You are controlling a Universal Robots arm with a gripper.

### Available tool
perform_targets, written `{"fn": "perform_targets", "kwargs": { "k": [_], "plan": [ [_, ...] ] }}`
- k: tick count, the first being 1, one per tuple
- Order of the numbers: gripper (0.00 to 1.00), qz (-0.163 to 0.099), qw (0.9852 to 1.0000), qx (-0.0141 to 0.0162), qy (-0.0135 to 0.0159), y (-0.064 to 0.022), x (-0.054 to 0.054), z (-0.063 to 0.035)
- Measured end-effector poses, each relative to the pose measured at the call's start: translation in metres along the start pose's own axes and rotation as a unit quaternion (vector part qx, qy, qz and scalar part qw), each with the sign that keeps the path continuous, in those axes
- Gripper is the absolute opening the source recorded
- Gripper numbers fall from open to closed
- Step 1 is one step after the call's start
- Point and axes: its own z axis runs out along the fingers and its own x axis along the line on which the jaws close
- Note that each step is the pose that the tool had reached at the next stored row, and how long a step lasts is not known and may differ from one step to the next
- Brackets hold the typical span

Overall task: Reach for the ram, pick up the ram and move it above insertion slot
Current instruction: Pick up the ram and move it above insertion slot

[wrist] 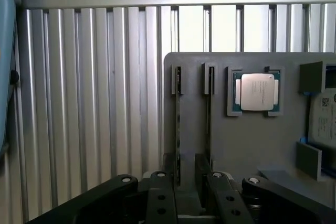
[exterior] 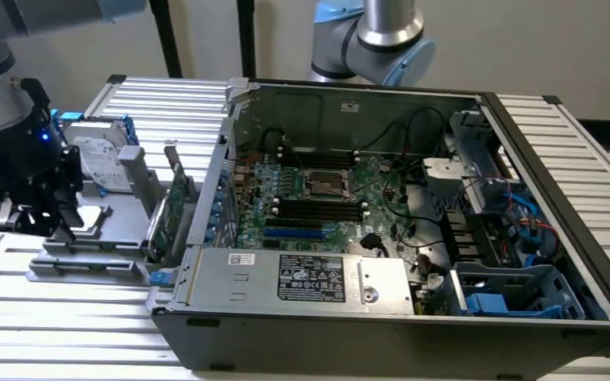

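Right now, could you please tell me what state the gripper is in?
Gripper: open, holding nothing, at the grey parts holder.

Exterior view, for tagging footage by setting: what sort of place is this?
Likely a robotics lab bench for computer assembly: a robot arm, an open computer case, and a grey parts fixture on a slatted metal table.

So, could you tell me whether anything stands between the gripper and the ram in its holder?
Nothing visible does. In the wrist view the open gripper hangs close over the ram, which stands on edge in the grey holder, and no other part lies between them; the processor sits off to one side.
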Motion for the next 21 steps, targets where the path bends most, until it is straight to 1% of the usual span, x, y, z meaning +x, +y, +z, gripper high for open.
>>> {"fn": "perform_targets", "kwargs": {
  "k": [7, 17, 21],
  "plan": [
    [0.31, 0.0, 1.0, 0.0001, -0.0001, -0.0004, 0.007, 0.013],
    [0.31, -0.002, 1.0, 0.0001, 0.0, -0.0009, 0.007, 0.0311],
    [0.31, -0.004, 1.0, 0.0006, 0.0, -0.001, 0.006, 0.0384]
  ]
}}
